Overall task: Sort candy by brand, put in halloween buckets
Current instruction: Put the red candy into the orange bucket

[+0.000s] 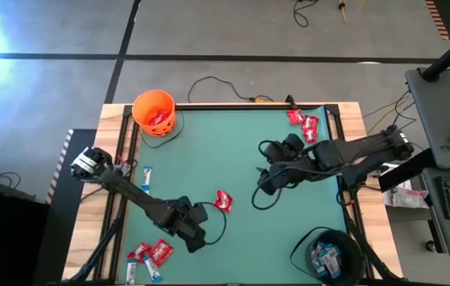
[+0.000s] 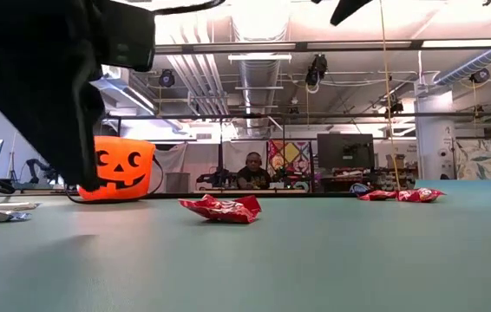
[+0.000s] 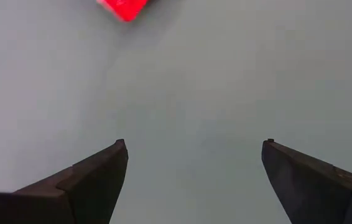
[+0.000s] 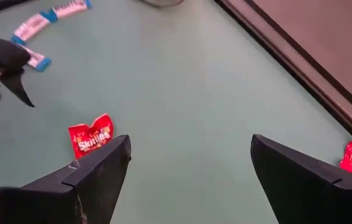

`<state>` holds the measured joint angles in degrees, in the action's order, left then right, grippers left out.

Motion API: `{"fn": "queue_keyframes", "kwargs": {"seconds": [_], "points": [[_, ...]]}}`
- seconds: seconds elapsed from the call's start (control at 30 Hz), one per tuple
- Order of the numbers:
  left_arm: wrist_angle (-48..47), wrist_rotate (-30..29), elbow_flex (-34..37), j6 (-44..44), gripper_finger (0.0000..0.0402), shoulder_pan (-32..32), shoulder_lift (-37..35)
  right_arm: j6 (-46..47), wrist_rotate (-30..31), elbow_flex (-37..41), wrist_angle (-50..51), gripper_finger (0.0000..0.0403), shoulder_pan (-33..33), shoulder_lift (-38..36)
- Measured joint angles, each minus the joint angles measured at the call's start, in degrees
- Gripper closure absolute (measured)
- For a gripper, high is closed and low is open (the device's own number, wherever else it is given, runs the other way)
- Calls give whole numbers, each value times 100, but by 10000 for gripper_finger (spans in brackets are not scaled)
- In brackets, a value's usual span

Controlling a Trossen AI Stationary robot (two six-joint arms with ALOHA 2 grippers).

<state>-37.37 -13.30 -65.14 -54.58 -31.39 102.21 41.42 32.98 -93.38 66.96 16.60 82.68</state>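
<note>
Both hands gape empty (left hand, right hand); red packet reads "Skittles"

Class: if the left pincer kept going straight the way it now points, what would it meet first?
Most likely the green mat, lying just below the open left pincer. Nothing lies between, though depth is unclear.
</note>
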Motion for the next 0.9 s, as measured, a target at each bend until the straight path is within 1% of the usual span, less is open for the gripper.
{"fn": "queue_keyframes", "kwargs": {"seconds": [0.03,0.13,0.2,0.3,0.33,0.47,0.6,0.67,0.73,0.83,0.9], "points": [[-131,82,0,110,50,77,-38,-36,7,0,0,78,6,-67],[-452,24,4,607,50,287,-159,-119,63,0,2,78,68,-239],[-362,58,2,957,50,402,-239,-17,232,0,22,78,115,-358],[-30,482,4,1274,50,538,-264,267,339,0,51,78,200,-523],[86,528,4,1379,50,565,-262,338,350,0,55,78,260,-564],[363,390,7,1849,50,725,-175,692,342,54,197,78,634,-658],[443,31,16,2059,50,1009,-17,1285,430,68,758,78,1026,-623],[732,-149,66,2266,50,1140,46,1623,473,74,1055,78,1175,-574],[1290,-245,181,2604,50,1236,83,1953,486,83,1257,78,1289,-510],[2101,-403,385,2936,50,1376,187,2294,501,87,1370,78,1445,-441],[2323,-402,444,3012,50,1487,355,2496,512,87,1368,78,1536,-406]]}}
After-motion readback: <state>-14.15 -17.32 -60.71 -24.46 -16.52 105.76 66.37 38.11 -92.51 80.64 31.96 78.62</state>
